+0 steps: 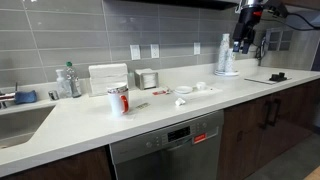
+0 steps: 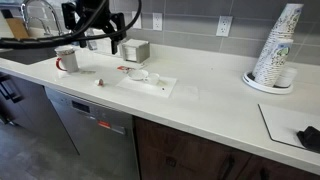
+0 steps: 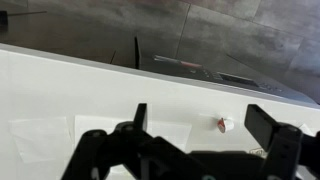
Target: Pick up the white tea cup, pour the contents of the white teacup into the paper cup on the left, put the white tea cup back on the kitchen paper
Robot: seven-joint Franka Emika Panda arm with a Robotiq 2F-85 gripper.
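At frame left stands the white paper cup with red print point(image 2: 67, 58); right of it the small white tea cup point(image 2: 138, 73) rests on the thin white kitchen paper sheet point(image 2: 152, 86) on the pale desk point(image 2: 220, 100). The black claw point(image 3: 200, 120) hangs above, fingers apart, empty; a skewed descent could tip the tea cup.

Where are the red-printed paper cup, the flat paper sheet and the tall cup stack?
Paper cup point(image 1: 118, 99), an exterior view, printed side.
Paper sheet point(image 2: 150, 88), an exterior view, bare part.
Cup stack point(image 2: 276, 45), an exterior view, middle.
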